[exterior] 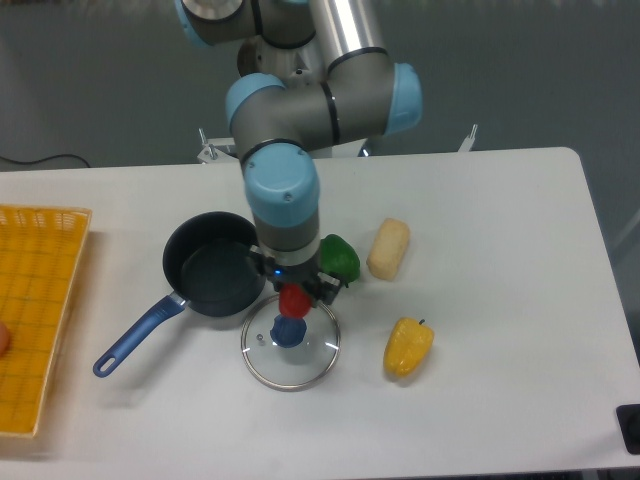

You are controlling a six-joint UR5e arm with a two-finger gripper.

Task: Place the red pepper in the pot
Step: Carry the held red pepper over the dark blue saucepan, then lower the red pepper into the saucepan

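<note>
red pepper (294, 299) held in the closed gripper (295, 297) of the arm, above the glass lid (290, 345) and its blue knob (289, 332), just right of the pot (213, 265); a green pepper (339, 258), a pale yellow block (388, 249) and a yellow pepper (408, 347) lie on the table (500, 250), an orange basket (35, 310) at left

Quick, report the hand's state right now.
Hand: closed on the red pepper, held above the glass lid, right beside the pot.
</note>
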